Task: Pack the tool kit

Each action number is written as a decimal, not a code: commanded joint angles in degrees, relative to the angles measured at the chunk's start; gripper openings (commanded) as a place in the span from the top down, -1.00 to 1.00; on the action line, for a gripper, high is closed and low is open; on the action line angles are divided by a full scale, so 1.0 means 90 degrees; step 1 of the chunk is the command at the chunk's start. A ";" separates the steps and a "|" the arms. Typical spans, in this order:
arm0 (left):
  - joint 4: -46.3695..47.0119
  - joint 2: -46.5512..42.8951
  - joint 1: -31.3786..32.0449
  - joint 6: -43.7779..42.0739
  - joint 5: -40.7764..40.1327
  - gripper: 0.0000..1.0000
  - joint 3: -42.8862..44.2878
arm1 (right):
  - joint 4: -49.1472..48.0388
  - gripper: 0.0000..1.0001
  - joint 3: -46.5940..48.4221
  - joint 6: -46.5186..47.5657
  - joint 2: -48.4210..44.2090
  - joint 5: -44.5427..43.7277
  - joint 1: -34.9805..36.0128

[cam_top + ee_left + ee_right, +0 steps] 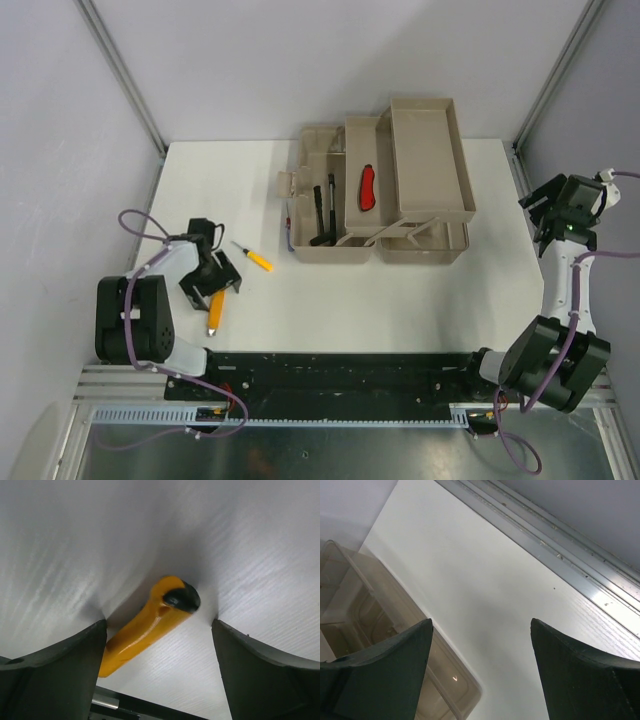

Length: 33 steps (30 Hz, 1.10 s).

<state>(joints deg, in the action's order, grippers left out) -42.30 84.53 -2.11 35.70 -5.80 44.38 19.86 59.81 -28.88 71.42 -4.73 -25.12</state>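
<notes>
- A beige toolbox (425, 243) was seen standing open at the far middle of a white table (420, 300), with its trays folded out.
- A red tool (367, 187) was laid in the middle tray (358, 140).
- Two black tools (322, 212) were laid side by side in the compartment to the left of it.
- A screwdriver (252, 257) with a yellow handle was left on the table, to the left of the toolbox and apart from it.
- A yellow tool (215, 312) with a black end was laid nearer the front edge, below the screwdriver.
- The left gripper (213, 290) was lowered over the yellow tool, its jaws spread wide on either side of it.
- In the left wrist view, the yellow tool (150, 625) was shown flat on the table between the two dark fingers (60, 670); no grip on it was seen.
- The right gripper (538, 222) was held up at the right edge of the table, well apart from the toolbox, with its jaws spread wide and nothing between them.
- In the right wrist view, a corner of the toolbox (380, 630) was shown behind the left finger.
</notes>
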 commanded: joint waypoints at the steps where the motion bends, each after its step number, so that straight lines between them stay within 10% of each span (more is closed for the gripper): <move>1: -0.0297 -0.0090 0.0598 0.0127 0.0045 -0.81 -0.0208 | -0.0163 -0.67 0.0265 -0.0003 -0.0056 -0.0093 0.0166; 16: -0.0313 0.0300 0.1270 0.0031 -0.0475 0.02 0.0144 | 0.0201 -0.67 0.0256 0.0223 -0.0605 -0.0329 0.0233; 24: -0.0176 0.0228 0.1270 -0.0169 -0.0856 0.93 0.0308 | 0.0453 -0.67 0.0255 0.0336 -0.0913 -0.0453 0.0233; 33: -0.0118 -0.0565 0.1270 -0.0536 -0.0700 1.00 0.0873 | 0.0618 -0.67 0.0261 0.0448 -0.1477 -0.0413 0.0233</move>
<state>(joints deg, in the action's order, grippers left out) -44.29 85.19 9.26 33.32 -10.81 47.31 24.99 59.83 -26.13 61.08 -7.53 -23.20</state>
